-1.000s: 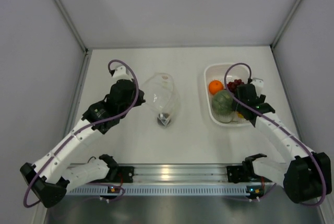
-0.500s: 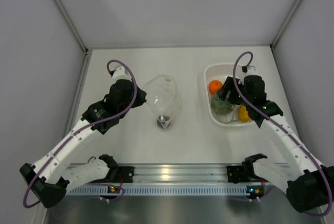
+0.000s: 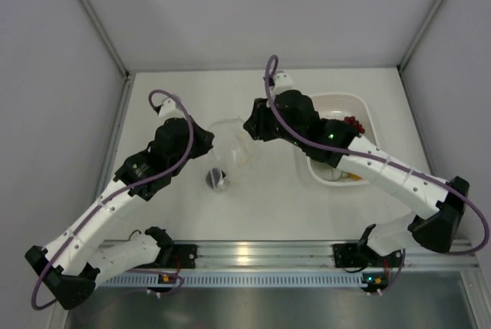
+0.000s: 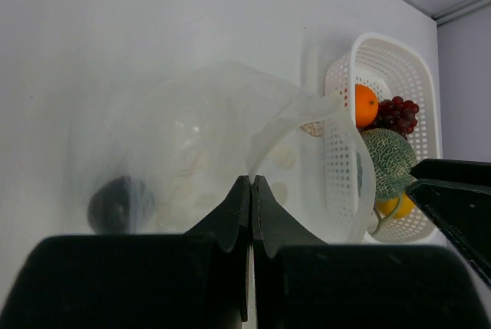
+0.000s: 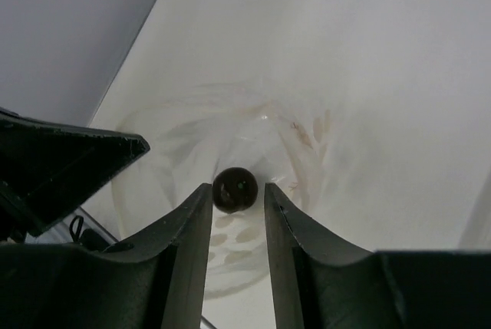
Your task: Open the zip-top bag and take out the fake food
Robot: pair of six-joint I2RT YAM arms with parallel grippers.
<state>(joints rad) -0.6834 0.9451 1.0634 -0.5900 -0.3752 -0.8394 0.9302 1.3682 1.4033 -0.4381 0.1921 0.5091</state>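
— Zip-top bag (image 3: pixel 232 145): where is it, and which way does it point?

— It hangs from the left tool over mid-counter (image 3: pixel 268 206), between the two arms. Taking 12 o'clock as the far wall in the overhead view, its long axis runs from about 1 o'clock to 7 o'clock. The open mouth is at the 1 o'clock end and the closed bottom is at 7.

— Anything left inside?

— One small dark round fruit (image 4: pixel 119 204), down at the bottom end. The orange (image 4: pixel 366 105), grapes (image 4: pixel 397 113), melon (image 4: pixel 386 162) and lemon (image 4: pixel 395 205) sit in the white basket (image 4: pixel 383 53) at 3 o'clock of the bag.

— And the tools?

— The left tool (image 4: pixel 251 183) comes in from 9 o'clock. Its fingers are pressed together with the bag's lip running into the tips, so I read it as pinching the rim. The right tool (image 5: pixel 238 185) hovers at the mouth with its fingers partly spread and nothing between them. It looks straight down the bag at the fruit, which lies well short of its tips.

— How will the bag handle?

— I'd judge it light, thin and crinkly, with no stiffness. The film looks slick and would cave in or drag along if pushed. The stiffer lip by the zip strip is the place to hold it.

— And the fruit?

— Probably light, hard and smooth, so it may roll away. Best to take it across its middle, reaching along the bag's axis while the rim is pinned.
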